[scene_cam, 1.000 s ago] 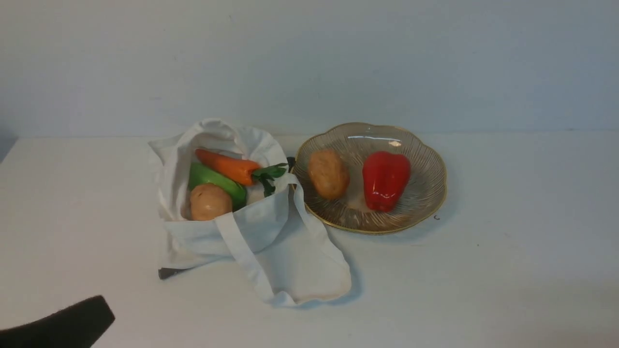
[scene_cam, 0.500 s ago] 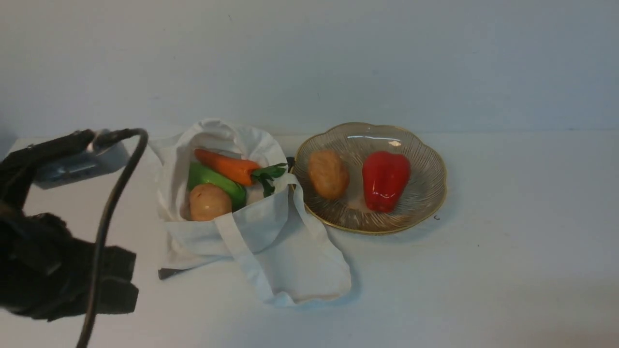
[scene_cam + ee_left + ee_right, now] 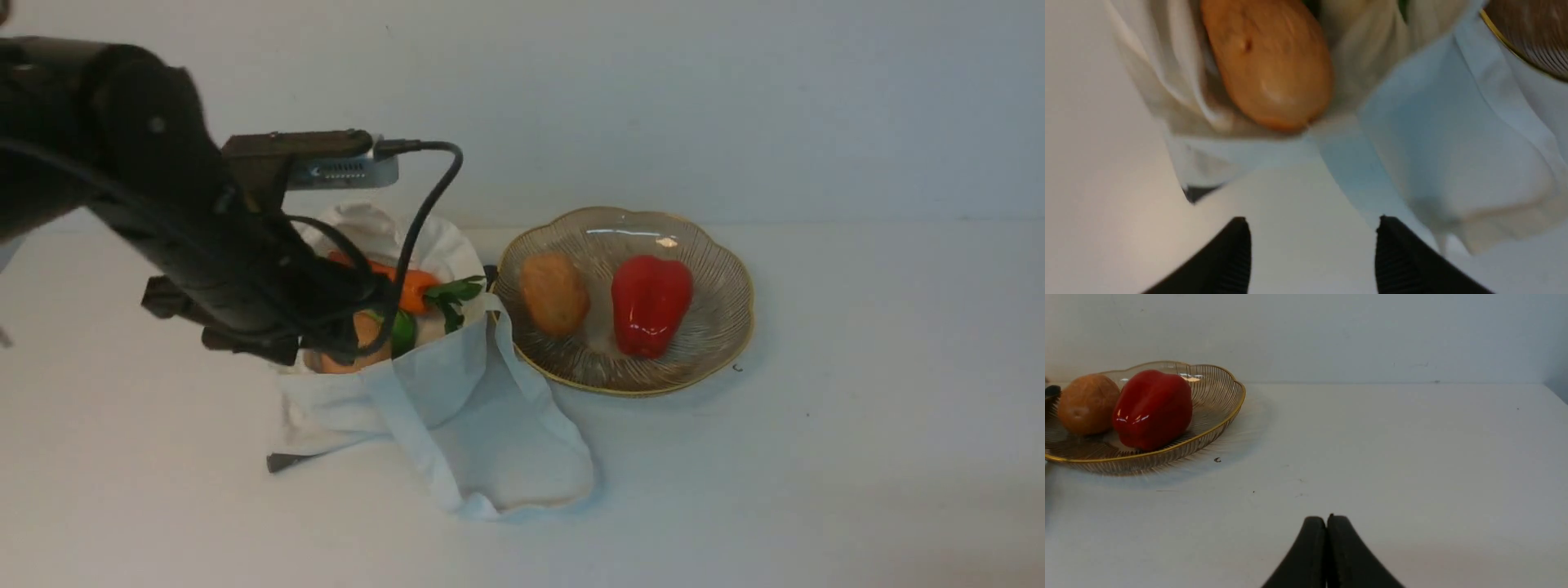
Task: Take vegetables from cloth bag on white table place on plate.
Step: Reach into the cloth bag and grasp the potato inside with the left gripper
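Open bag [image 3: 457, 408] on table [image 3: 857, 457] holds potato [image 3: 1265, 61], carrot [image 3: 415, 287], green piece [image 3: 403, 333]; plate [image 3: 712, 327] just beside carries 2nd potato [image 3: 554, 294], red pepper [image 3: 651, 304].

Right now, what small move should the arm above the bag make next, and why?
Probably ease the left end effector forward and down toward the potato in the cloth bag. Its jaws stand open and empty, and the potato lies uncovered at the bag's mouth, right ahead of them in the left wrist view.
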`<state>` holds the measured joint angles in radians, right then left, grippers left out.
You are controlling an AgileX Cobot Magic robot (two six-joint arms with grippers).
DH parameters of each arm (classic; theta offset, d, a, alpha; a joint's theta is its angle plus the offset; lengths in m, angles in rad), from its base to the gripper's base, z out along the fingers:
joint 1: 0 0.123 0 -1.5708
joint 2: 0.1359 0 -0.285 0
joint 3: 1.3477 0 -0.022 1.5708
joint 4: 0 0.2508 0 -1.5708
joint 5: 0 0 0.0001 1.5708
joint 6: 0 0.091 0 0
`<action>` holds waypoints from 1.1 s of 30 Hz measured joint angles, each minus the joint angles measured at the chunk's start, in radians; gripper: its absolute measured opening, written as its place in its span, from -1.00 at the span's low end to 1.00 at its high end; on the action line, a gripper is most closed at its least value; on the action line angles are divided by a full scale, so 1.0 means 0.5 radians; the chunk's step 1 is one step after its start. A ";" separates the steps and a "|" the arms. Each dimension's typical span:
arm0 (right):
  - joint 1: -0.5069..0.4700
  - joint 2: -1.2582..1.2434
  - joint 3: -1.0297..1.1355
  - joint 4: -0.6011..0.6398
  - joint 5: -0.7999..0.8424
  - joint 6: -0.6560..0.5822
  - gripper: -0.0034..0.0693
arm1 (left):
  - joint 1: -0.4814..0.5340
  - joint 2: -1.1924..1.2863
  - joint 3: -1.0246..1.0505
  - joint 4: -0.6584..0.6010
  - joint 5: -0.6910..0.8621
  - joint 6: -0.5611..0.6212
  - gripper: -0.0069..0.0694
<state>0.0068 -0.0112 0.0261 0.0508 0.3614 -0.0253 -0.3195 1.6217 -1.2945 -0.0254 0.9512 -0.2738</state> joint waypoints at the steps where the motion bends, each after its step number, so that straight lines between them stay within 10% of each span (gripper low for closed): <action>1: 0.000 0.000 0.000 0.000 0.000 0.000 -0.95 | 0.000 0.069 -0.040 0.051 -0.013 -0.034 0.28; 9: 0.000 0.000 0.000 -0.001 0.000 0.000 -0.95 | 0.000 0.436 -0.268 0.243 -0.201 -0.317 0.58; 33: 0.000 0.000 0.000 0.000 0.000 0.000 -0.95 | -0.002 0.731 -0.285 0.268 -0.285 -0.342 0.43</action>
<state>0.0068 -0.0112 0.0261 0.0510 0.3614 -0.0253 -0.3207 1.9874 -1.4369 0.1085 0.8088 -0.4446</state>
